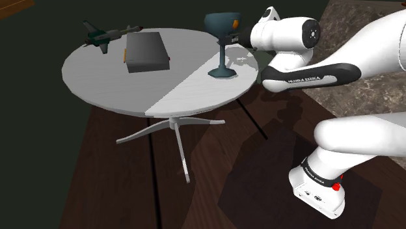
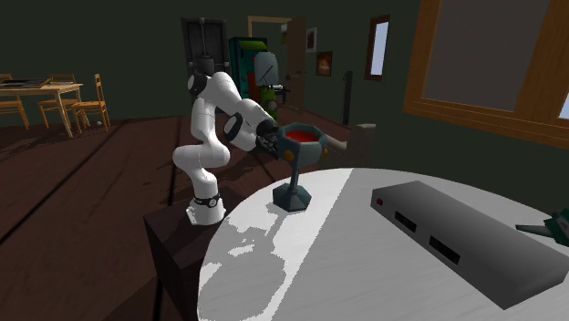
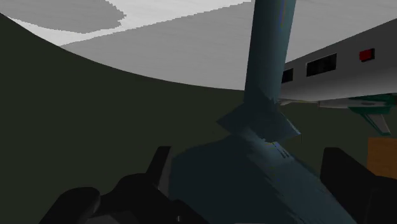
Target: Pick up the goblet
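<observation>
The end effector (image 3: 248,158) comes in level at the goblet's bowl, its two black fingers (image 3: 159,167) set against opposite flanks of the bowl and clamped on it. The goblet (image 1: 223,47) is dark teal with a red inside, seen in the second exterior view. It stands upright, its foot resting on the round pale worktop (image 1: 97,81) near the edge closest to the arm. Farther across the worktop, well apart from the goblet, lies a flat dark device (image 1: 146,51) with slots and a small red light on its side. A short orange stick (image 1: 124,54) lies just beside it. A dark green model jet (image 1: 104,34) sits at the far rim. The worktop rests on a white pedestal foot (image 1: 172,130) over dark wooden floor (image 1: 84,195).
</observation>
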